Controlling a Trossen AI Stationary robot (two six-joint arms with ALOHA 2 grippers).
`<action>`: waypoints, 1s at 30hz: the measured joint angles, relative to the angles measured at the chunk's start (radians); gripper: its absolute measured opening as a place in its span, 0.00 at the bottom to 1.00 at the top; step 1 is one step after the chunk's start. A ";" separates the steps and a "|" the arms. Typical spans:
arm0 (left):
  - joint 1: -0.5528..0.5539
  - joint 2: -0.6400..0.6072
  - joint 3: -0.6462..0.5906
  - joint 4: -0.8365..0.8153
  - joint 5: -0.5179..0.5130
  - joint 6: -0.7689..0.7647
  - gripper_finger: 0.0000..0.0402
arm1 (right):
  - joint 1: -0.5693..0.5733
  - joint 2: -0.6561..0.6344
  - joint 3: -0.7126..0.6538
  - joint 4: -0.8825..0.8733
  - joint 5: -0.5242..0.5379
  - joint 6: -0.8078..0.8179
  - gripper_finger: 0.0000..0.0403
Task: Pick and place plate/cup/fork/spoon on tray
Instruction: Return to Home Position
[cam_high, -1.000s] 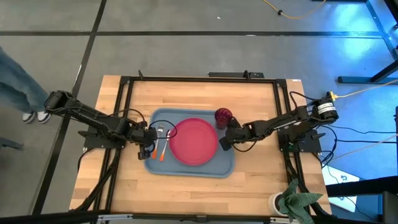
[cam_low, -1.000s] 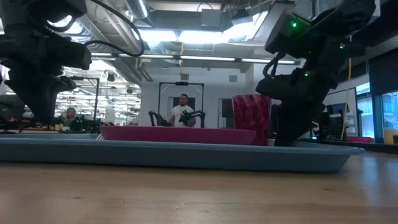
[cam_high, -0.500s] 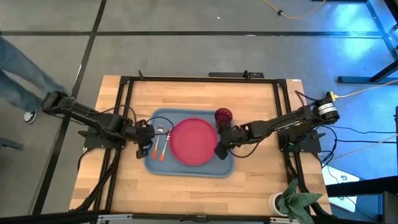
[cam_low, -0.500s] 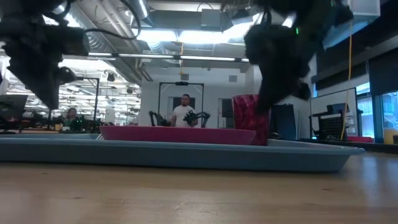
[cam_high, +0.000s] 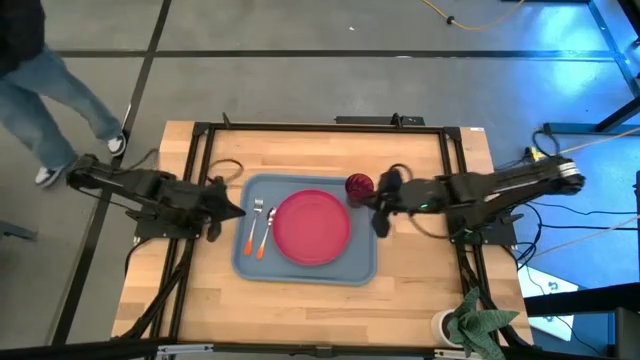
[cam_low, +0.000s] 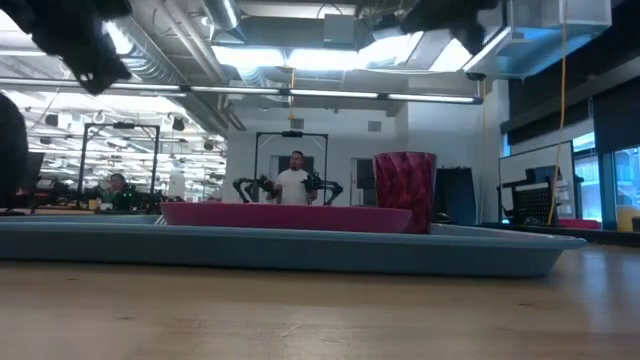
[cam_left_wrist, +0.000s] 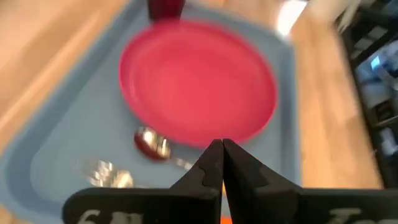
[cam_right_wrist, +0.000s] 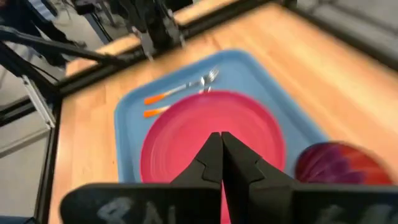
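Jaws pressed together, empty, both grippers: left gripper (cam_high: 238, 211), right gripper (cam_high: 380, 218). Between them, blue-grey rimmed tray (cam_high: 300, 272) holds pink-red plate (cam_high: 311, 227), ribbed dark red cup (cam_high: 359, 186), orange-handled fork (cam_high: 252, 224), orange-handled spoon (cam_high: 266, 231). Task looks complete.

**Around the work table**

A person (cam_high: 40, 90) in blue jeans walks on the grey floor past the table's far left corner. By the near right corner stands a green-leaved plant in a white pot (cam_high: 443, 325). A yellow cable (cam_high: 470, 24) trails across the floor — well apart from the table. Behind, another person (cam_low: 296, 180) in a white shirt stands.
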 joint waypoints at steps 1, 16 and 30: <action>0.000 -0.034 0.000 0.006 -0.004 0.014 0.00 | 0.000 -0.037 -0.015 0.003 0.007 -0.015 0.00; 0.000 -0.440 -0.074 0.064 -0.112 0.091 0.00 | -0.001 -0.511 -0.412 0.364 0.011 -0.146 0.00; 0.000 -0.512 -0.190 0.270 -0.086 0.161 0.00 | -0.001 -0.749 -0.670 0.524 -0.044 -0.139 0.00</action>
